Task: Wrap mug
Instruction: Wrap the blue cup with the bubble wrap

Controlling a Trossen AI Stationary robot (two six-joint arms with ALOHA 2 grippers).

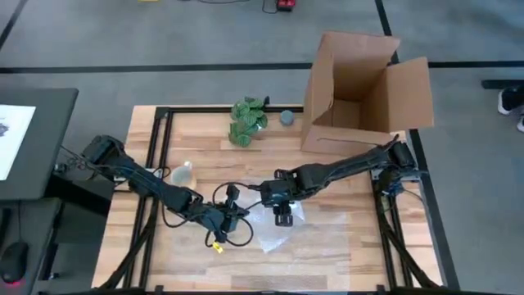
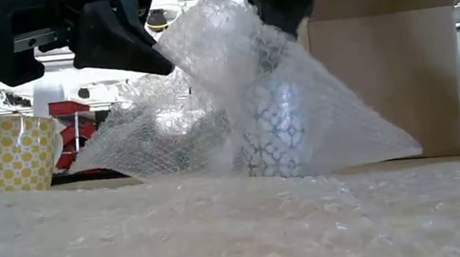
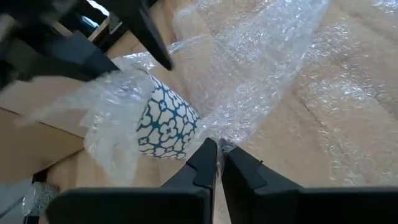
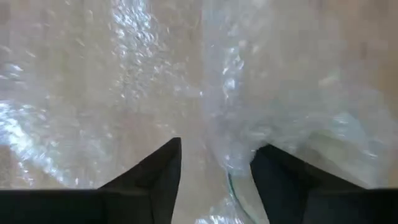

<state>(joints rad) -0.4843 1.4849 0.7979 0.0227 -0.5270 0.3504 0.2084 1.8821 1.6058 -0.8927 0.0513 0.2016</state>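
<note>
Two grippers are working the bubble wrap (image 2: pixel 236 102) around the mug (image 3: pixel 165 121); left gripper (image 3: pixel 216 155), jaws together, is pinching its edge; right gripper (image 4: pixel 214 165), jaws apart, is hovering above; next, fold the loose flap over.

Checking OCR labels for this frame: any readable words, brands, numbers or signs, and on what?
None readable.
The mug carries only a blue flower pattern under the bubble wrap, no lettering.
The cardboard box shows plain faces.
The yellow patterned cup has dots, no text.
The sheet at the high view's left edge: marks too small to read.
</note>
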